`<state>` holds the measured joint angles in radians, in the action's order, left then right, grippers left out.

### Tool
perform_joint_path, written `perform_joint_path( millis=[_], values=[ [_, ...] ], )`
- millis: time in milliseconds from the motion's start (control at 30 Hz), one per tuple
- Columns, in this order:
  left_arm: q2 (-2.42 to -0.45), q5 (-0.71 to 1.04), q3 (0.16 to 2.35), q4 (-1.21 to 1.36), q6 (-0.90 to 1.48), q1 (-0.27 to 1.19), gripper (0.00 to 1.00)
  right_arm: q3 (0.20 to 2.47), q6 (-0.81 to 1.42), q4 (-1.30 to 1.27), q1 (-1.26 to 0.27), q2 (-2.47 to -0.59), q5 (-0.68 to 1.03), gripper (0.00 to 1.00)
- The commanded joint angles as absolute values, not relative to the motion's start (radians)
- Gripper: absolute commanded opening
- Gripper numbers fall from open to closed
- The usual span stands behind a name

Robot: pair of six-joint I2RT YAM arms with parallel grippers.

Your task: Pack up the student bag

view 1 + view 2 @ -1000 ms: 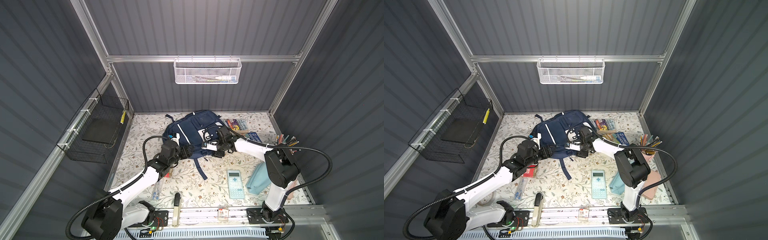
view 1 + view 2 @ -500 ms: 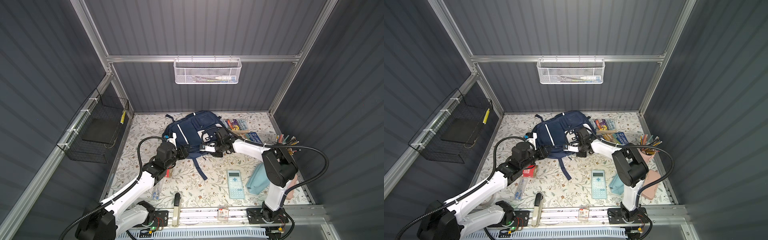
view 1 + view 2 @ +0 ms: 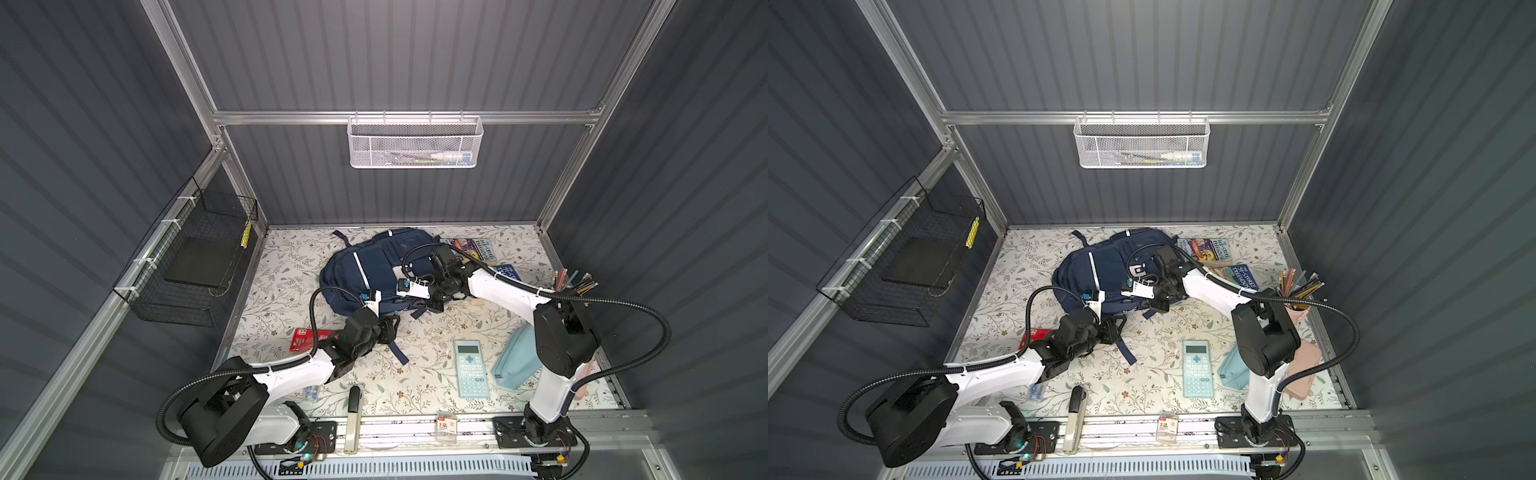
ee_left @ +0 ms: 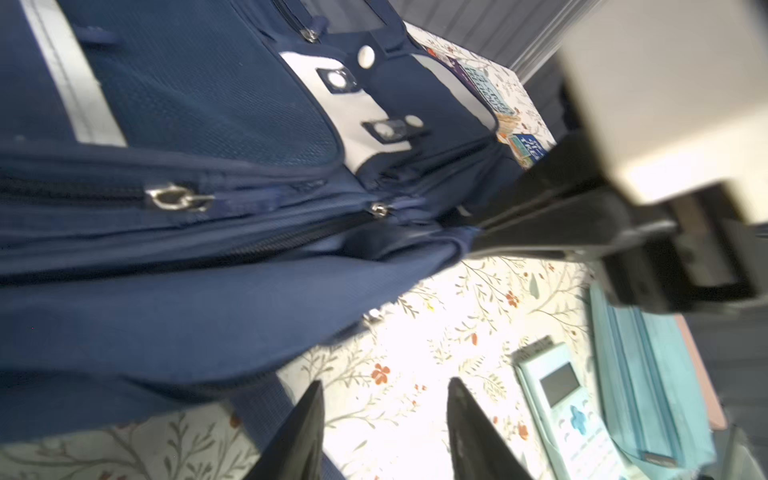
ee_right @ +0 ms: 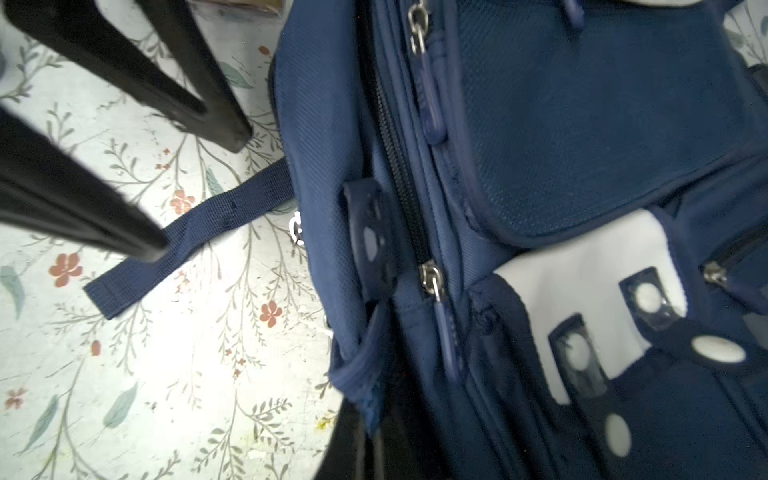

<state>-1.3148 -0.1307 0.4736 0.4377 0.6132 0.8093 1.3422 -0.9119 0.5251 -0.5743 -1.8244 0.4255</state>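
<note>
The student bag (image 3: pixel 365 266) (image 3: pixel 1096 266), a navy backpack with white stripes and a white patch, lies at the back middle of the floral table in both top views. My right gripper (image 3: pixel 432 305) (image 5: pixel 374 419) is shut on a fold of fabric at the bag's near right edge; the left wrist view shows that pinch too, with the right gripper (image 4: pixel 478 232) on the student bag (image 4: pixel 208 291). My left gripper (image 3: pixel 388 328) (image 4: pixel 384 384) hangs open just in front of the bag, with nothing between its fingers (image 5: pixel 232 137). A loose strap (image 5: pixel 187 232) lies under them.
A pale blue calculator (image 3: pixel 469 368) and a light-blue pouch (image 3: pixel 515 361) lie front right. Books (image 3: pixel 478 249) and a pencil cup (image 3: pixel 573 282) are by the right wall. A red packet (image 3: pixel 305 338) lies left. Wire baskets hang on the back wall (image 3: pixel 415 141) and left wall (image 3: pixel 195 266).
My right gripper has shut on the bag's edge fabric. My left gripper has narrowed and drawn back from the bag toward the front of the table.
</note>
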Motion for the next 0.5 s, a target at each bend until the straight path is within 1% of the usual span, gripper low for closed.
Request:
perform_joint_path(
  millis=[0,133,233,367,467],
  values=[
    [-1.348,-0.148,0.455,0.584,0.559,0.82,0.53,1.381,-0.889,0.556,-0.571,-1.768,0.538,0.0],
    [-1.382,-0.239,0.436,0.626,0.563,0.855,0.61,1.385,-0.886,0.557,-0.566,-1.763,0.544,0.0],
    [-1.408,-0.243,0.458,0.645,0.509,0.862,0.64,1.382,-0.886,0.564,-0.566,-1.756,0.566,0.0],
    [-1.449,-0.286,0.483,0.661,0.474,0.889,0.63,1.385,-0.875,0.569,-0.567,-1.755,0.593,0.0],
    [-1.484,-0.347,0.498,0.635,0.488,0.891,0.56,1.385,-0.869,0.577,-0.567,-1.753,0.603,0.0]
  ],
)
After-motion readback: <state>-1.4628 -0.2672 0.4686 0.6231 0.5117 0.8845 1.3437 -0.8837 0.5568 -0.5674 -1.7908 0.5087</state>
